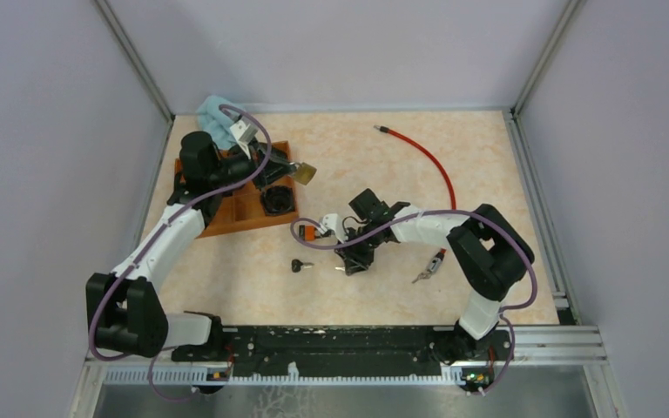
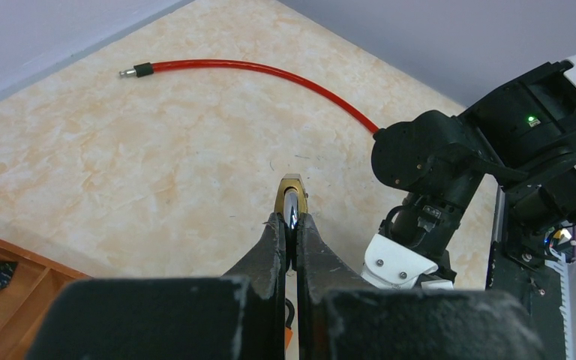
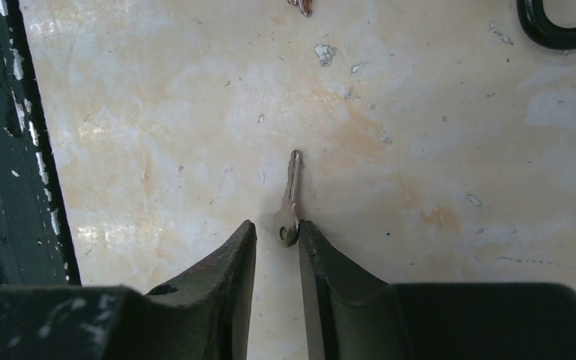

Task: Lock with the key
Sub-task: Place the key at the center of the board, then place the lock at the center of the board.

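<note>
The right gripper (image 3: 277,225) points down at the beige marble-patterned table top (image 3: 435,127), with its two black fingers (image 3: 229,270) parted by a narrow gap. The small silver metal key (image 3: 292,187) has its head inside that gap, touching one finger and clear of the other, so the jaws are released and not clamped on it. The blade extends forward past the fingertips, and whether the key lies flat on the surface cannot be determined. In the top view this gripper is near the middle of the table. The left gripper (image 2: 291,225) is clenched on the brass-coloured padlock (image 2: 293,196), whose body projects beyond the fingertips. The padlock is held off the table just beside the right edge of the orange compartmented tray (image 1: 235,218) at the left rear, well apart from the key. A light blue cloth (image 1: 216,117) lies behind the tray. A red cable with a black-sleeved metal tip (image 1: 427,161) curves across the right rear. A black-headed key (image 1: 300,266) lies just left of the right gripper
</note>
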You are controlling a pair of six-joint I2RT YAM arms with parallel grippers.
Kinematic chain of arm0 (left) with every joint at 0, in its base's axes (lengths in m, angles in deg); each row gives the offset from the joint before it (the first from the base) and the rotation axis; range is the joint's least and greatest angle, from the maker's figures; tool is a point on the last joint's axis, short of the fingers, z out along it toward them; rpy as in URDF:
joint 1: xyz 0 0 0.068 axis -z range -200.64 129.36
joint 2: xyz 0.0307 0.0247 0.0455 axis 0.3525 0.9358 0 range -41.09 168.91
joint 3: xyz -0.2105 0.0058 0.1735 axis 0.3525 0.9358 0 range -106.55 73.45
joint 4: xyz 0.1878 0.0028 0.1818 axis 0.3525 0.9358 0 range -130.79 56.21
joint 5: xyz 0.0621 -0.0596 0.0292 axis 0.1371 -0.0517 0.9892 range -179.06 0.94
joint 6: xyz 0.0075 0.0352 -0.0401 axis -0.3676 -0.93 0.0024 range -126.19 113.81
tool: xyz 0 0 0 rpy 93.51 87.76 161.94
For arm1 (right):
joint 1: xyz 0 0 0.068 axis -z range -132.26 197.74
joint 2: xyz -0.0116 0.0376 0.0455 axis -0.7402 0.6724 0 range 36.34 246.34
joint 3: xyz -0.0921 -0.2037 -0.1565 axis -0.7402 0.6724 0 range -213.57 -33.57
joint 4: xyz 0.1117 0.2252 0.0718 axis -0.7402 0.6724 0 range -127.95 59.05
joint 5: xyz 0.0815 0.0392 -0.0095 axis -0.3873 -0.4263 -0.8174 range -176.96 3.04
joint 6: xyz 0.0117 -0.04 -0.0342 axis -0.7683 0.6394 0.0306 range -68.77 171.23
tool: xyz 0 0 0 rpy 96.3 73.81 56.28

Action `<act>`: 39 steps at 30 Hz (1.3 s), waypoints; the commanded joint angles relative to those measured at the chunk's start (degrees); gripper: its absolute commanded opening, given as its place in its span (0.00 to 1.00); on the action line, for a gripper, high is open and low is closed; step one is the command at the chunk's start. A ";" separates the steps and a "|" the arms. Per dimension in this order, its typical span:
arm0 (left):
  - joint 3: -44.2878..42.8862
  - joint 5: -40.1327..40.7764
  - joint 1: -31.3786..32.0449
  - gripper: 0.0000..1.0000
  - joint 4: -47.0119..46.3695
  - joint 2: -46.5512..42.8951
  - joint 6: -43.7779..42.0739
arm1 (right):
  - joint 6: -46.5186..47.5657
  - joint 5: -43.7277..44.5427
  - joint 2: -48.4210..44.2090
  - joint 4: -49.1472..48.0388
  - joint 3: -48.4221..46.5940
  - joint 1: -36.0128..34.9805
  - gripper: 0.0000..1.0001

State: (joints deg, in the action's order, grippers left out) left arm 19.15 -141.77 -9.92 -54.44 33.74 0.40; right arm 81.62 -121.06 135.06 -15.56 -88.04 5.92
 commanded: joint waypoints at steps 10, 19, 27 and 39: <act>1.45 -2.36 -0.26 0.01 -1.38 -1.40 -2.63 | 0.89 3.97 -6.72 -0.41 -0.85 0.72 0.72; 2.36 -4.22 1.64 0.00 -0.86 4.33 -1.65 | -0.26 4.69 -16.92 -2.40 0.36 6.36 0.82; 0.63 -3.29 10.55 0.00 0.31 15.27 -1.45 | -4.00 3.85 -27.47 -4.53 0.65 21.30 0.82; -7.63 -3.75 18.90 0.04 -0.94 34.96 5.65 | -5.61 11.18 -31.78 -6.38 0.76 30.83 0.83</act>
State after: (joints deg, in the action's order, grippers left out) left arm 15.89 -143.67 9.05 -52.37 66.09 2.48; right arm 76.92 -112.19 104.72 -19.36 -87.54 36.17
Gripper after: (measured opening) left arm 0.039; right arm 0.825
